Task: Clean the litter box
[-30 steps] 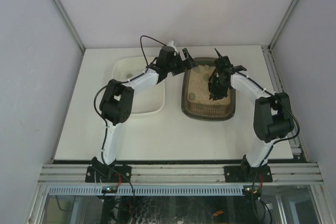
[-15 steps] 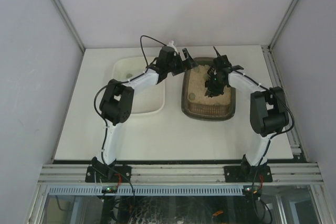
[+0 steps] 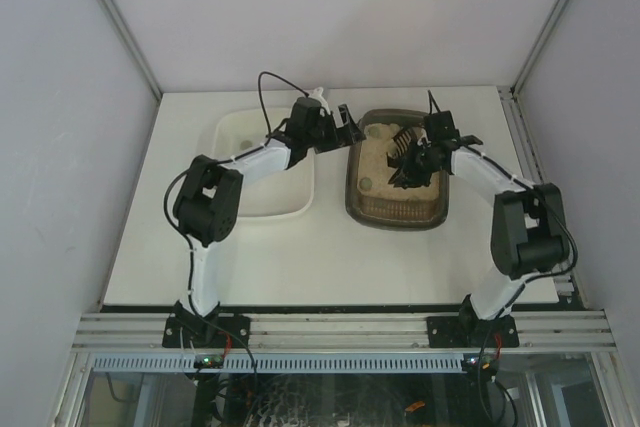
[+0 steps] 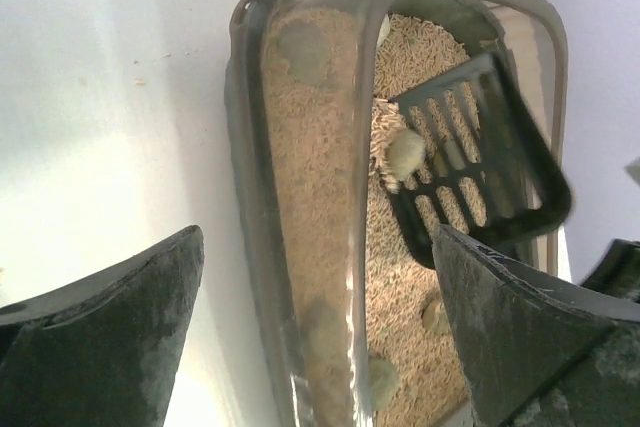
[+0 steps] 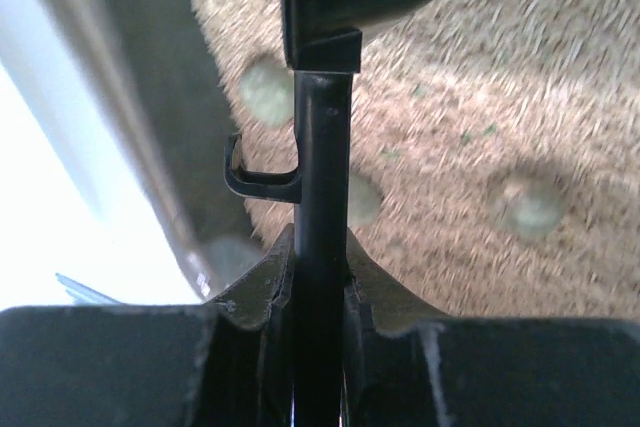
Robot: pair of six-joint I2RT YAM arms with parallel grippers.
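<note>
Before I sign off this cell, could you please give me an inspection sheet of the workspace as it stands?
Surface: white table, both trays sitting flat on it.
Job's things: litter box holds tan litter with several greenish clumps; black slotted scoop inside the box, a clump at its edge; white tub beside the box, on its left.
Clutter: a few specks on the table by the box.
Pincers: left pincer open over the box's rim; right pincer shut on the scoop handle.
Cables: black cable loops above the left arm.
Surroundings: pale walls; metal rail at the near edge.
</note>
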